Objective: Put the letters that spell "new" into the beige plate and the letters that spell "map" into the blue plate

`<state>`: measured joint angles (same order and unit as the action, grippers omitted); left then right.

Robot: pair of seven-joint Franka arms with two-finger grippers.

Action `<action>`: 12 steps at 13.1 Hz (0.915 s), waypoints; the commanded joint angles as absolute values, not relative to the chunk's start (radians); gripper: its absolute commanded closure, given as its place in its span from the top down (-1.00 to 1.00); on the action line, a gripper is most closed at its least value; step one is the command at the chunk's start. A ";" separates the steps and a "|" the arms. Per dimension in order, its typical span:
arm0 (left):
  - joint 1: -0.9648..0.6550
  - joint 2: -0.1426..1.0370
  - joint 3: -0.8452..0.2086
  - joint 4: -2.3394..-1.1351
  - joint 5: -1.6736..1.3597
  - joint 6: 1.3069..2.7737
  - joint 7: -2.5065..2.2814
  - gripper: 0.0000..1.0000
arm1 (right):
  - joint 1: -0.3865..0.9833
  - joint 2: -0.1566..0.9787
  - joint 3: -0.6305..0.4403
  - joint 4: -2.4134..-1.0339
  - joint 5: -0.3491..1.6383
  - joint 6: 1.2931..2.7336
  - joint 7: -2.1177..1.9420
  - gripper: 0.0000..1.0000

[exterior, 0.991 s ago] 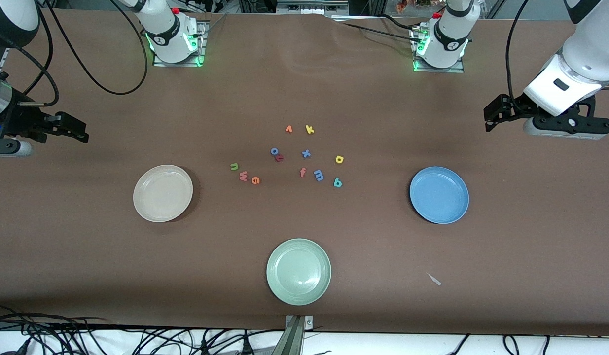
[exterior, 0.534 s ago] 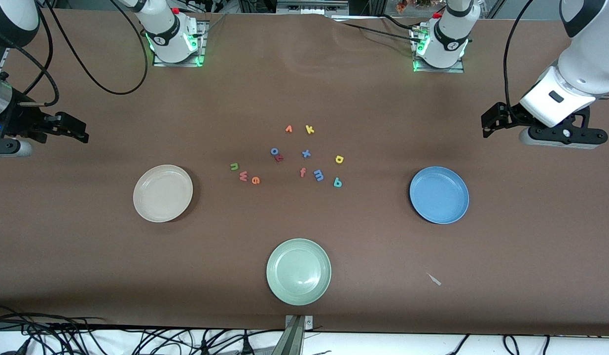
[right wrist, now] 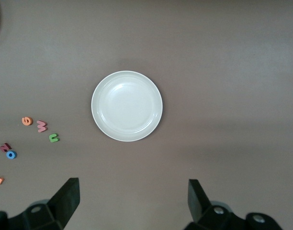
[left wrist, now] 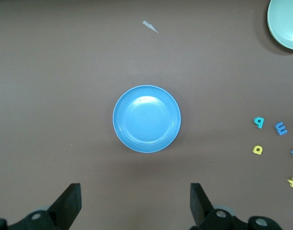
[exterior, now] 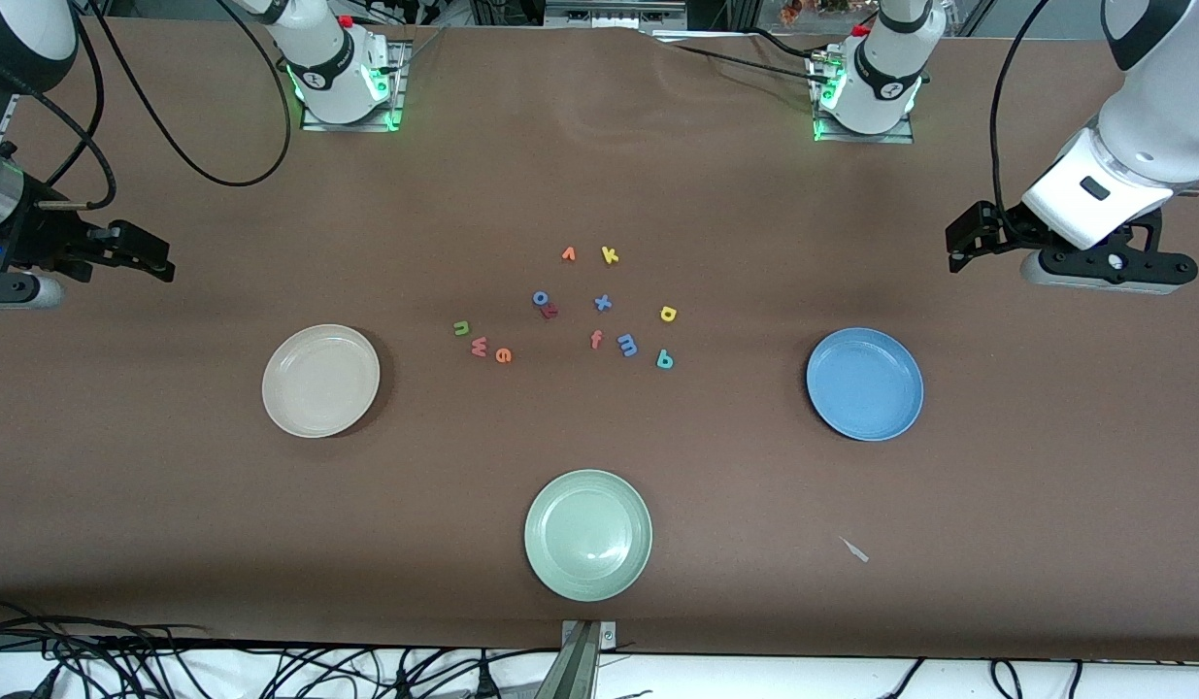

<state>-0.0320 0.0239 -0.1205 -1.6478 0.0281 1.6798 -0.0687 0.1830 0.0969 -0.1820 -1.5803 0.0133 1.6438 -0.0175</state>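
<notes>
Hovering with both the left gripper (left wrist: 132,203) and right gripper (right wrist: 132,201) spread (nothing held), we are surveying the blue plate (exterior: 864,383) and beige plate (exterior: 320,380).

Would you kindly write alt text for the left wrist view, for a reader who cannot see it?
An empty blue plate sits on the brown table, framed by the open left pincer. Off to one edge lie a teal p, blue m and yellow a, with part of a pale green plate in the corner.

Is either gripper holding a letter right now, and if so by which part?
Nothing is held. The left gripper and right gripper both hang open and empty; every foam letter, like the blue m, lies on the table.
</notes>
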 commanded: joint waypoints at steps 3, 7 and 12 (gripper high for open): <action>-0.031 0.040 -0.118 -1.612 0.002 1.657 -0.051 1.00 | 0.169 0.107 -0.169 -1.555 0.014 1.638 -0.020 1.00; -0.032 0.047 -0.118 -1.612 0.003 1.663 -0.052 1.00 | 0.169 0.107 -0.169 -1.555 0.014 1.638 -0.026 1.00; -0.035 0.060 -0.118 -1.611 0.003 1.667 -0.052 1.00 | 0.167 0.107 -0.170 -1.555 0.008 1.638 -0.026 1.00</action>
